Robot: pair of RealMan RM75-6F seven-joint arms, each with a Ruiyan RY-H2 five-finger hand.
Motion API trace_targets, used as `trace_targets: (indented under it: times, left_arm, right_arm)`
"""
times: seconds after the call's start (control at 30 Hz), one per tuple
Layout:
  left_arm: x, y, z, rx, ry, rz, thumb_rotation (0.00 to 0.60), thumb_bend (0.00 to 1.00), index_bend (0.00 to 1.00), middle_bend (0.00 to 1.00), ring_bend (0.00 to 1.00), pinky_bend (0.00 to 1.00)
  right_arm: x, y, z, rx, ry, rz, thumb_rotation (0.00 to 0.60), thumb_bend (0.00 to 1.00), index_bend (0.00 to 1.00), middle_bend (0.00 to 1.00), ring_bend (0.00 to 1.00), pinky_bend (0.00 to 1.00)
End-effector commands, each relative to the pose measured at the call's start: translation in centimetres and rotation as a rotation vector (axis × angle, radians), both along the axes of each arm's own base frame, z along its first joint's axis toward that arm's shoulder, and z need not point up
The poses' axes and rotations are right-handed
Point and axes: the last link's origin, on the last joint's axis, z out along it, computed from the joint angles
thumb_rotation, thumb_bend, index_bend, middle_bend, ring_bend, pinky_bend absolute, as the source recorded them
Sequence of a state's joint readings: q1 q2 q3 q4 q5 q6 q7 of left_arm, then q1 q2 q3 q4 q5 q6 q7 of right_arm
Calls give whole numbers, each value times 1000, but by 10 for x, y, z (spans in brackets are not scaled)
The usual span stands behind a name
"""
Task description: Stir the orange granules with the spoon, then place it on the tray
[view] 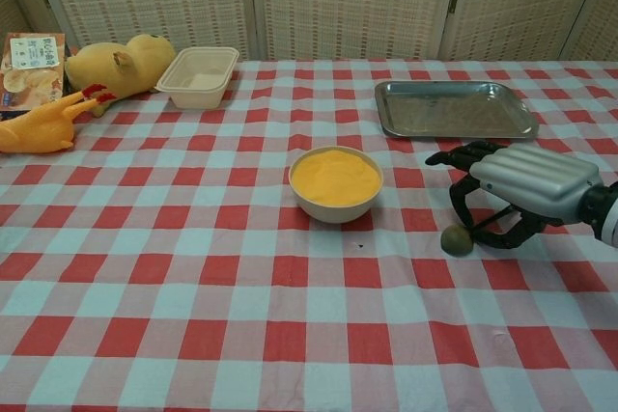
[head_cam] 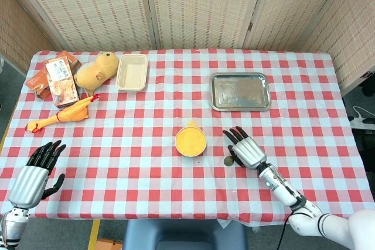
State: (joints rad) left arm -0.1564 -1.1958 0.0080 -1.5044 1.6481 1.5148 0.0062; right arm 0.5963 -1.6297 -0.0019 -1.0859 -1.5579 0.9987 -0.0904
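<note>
1. The right hand (view: 521,195) arches palm-down over the spoon (view: 458,239) on the checked tablecloth (view: 241,296), right of the bowl; its dark fingers (view: 462,202) curl down around the spoon's handle, but whether they actually grip it or only cage it cannot be told from either view.
2. The spoon's rounded olive-brown bowl end shows just in front of the fingertips in the chest view, seemingly resting on the cloth; its handle runs back under the palm and is mostly hidden; in the head view the spoon (head_cam: 229,160) shows as a small dark shape at the hand's (head_cam: 248,150) left edge.
3. The bowl of orange granules (view: 336,181) stands near the table's middle, well apart from the spoon; the granules lie in a smooth, level heap; in the head view the bowl (head_cam: 190,141) sits left of the right hand.
4. The metal tray (view: 454,108) lies beyond the right hand, toward the far side of the table; its surface is bare; the head view shows it (head_cam: 240,91) behind and slightly right of the bowl.
5. The left hand (head_cam: 36,173) shows only in the head view, at the table's near left corner; its fingers are spread apart and hold nothing.
6. At the far left lie a rubber chicken (view: 43,123), a yellow plush toy (view: 121,62), a beige container (view: 199,74) and snack boxes (head_cam: 57,79).
</note>
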Motion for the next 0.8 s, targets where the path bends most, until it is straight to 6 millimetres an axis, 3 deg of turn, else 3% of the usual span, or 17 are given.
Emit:
trace_targets:
  times: [0.03, 0.43, 0.63, 0.8]
  left_arm:
    - [0, 0, 0, 1, 0, -1, 600, 447, 0, 0, 0, 117]
    - [1, -1, 0, -4, -3, -5, 600, 447, 0, 0, 0, 117]
    - [2, -1, 0, -8, -10, -9, 600, 447, 0, 0, 0, 117]
    - [2, 0, 2, -14, -21, -11, 600, 446, 0, 0, 0, 117]
  right_arm:
    - [1, 0, 0, 0, 2, 2, 600, 305, 644, 51, 0, 0]
    - [12, -10, 17, -65, -38, 11, 600, 305, 669, 58, 0, 0]
    - [43, -25, 28, -98, -95, 20, 600, 305, 666, 61, 0, 0]
    - [75, -36, 26, -101, -129, 0, 600, 305, 648, 61, 0, 0]
